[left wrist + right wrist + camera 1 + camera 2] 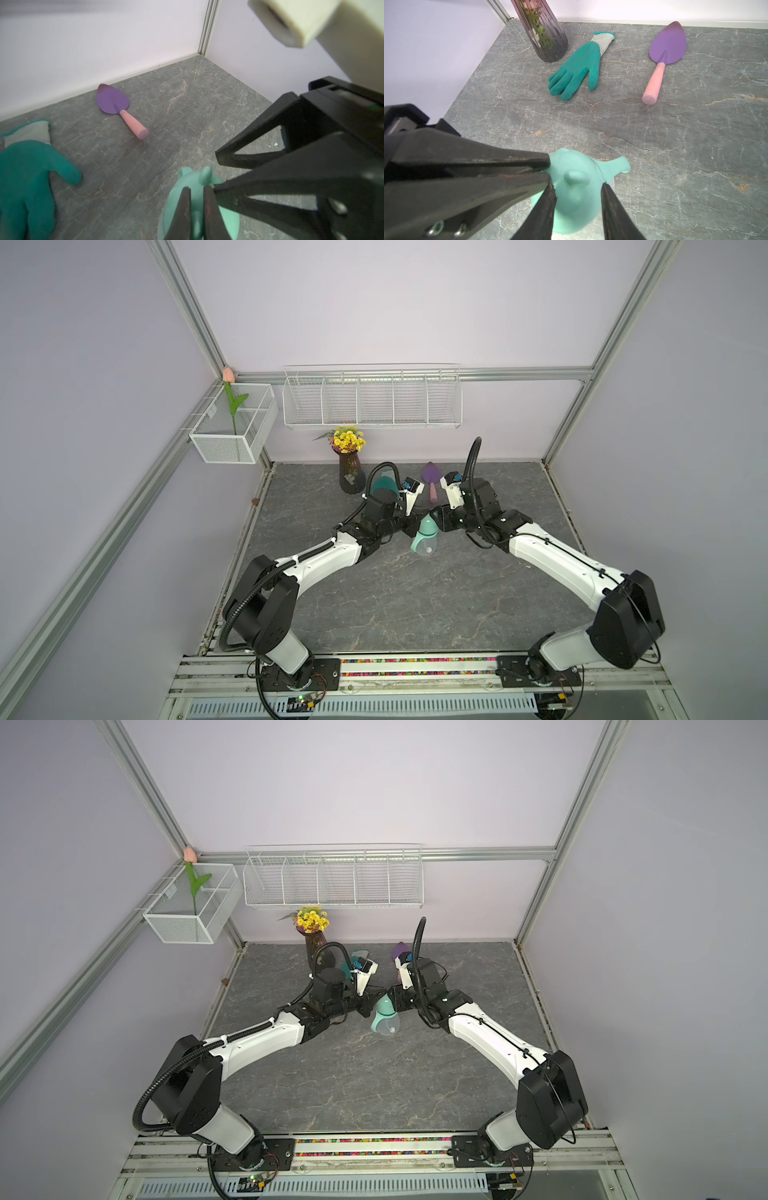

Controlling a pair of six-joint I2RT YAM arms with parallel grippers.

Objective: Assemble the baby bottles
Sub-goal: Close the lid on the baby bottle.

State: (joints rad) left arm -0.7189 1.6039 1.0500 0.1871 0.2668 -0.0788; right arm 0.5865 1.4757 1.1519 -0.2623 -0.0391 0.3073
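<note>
As far as progress goes: pretty much the tail end, I'd say. The bottle (424, 538) reads as one piece from outside, with the mint cap (571, 160) over the top and the two-handled ring (620, 166) on the clear body (427, 549).
Can't confirm: the teal collar and the straw. If they're in, they're hidden under the cap. No loose bottle parts show on the table (415, 614) in any view.
Left to do (my guess): check the cap is seated, stand the bottle up, let go.
Where it is: mid-table between my two arms in both top views, leaning with the cap end toward the back wall. I can't tell whether the base rests on the table.
Left gripper (197, 189): jaws squeezed together on one of the cap's little ears, only a sliver of mint between the fingers.
Right gripper (577, 185): jaws partway apart with the dome between them, and both fingertips look pressed to its sides — I read that as a grip on the cap.
Looks: smooth matte mint dome with small rounded ears, a handle poking out sideways, frosted see-through body below.
Bystanders: teal glove (577, 66), purple trowel (664, 54) and vase (544, 35) sit well apart toward the back — not involved.
</note>
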